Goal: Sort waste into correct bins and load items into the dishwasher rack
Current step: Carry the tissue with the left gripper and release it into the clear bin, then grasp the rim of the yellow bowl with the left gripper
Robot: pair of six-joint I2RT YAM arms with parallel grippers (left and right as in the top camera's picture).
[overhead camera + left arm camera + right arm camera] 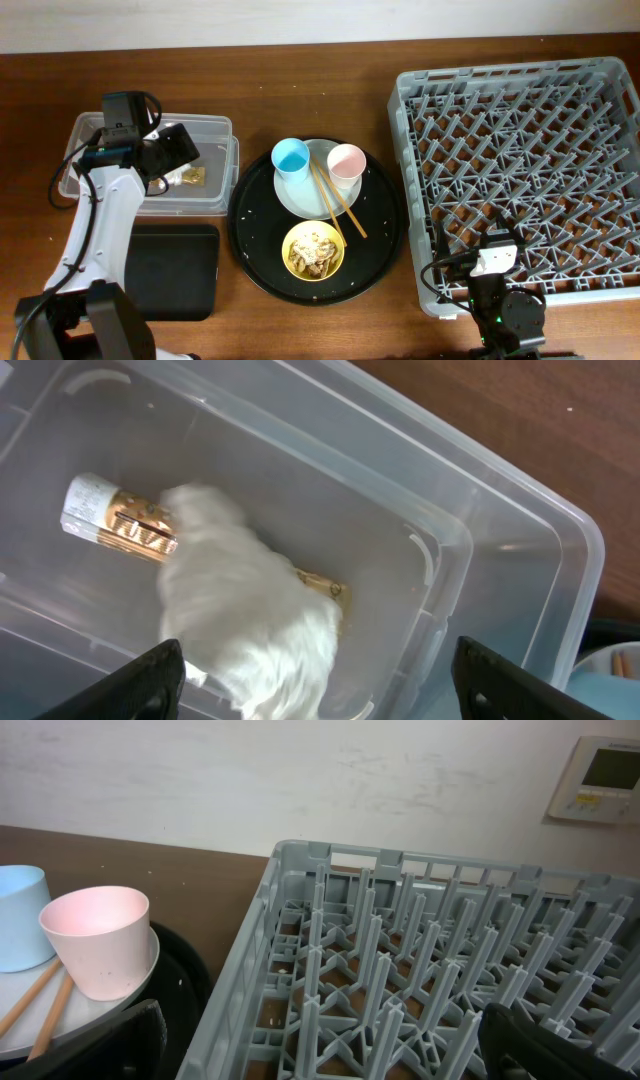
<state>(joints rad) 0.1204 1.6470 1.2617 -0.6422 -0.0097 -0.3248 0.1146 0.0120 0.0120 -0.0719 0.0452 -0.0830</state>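
Note:
My left gripper (335,685) hangs open over the clear tub (500,530). A blurred white napkin (250,610) is loose between its wide-apart fingers, above the tub floor. The brown-and-white wrapper (115,520) lies in the tub. On the white plate (300,195) stand the blue cup (291,157) and pink cup (346,162), with the chopsticks (337,203) beside them. The yellow bowl (314,250) holds food scraps. My right gripper (325,1055) is open and empty at the front-left corner of the grey rack (420,950).
The plate and bowl sit on a large round black tray (250,235) at the centre. A shallow black rectangular tray (170,270) lies in front of the tub (215,130). The rack (520,150) fills the right side of the wooden table.

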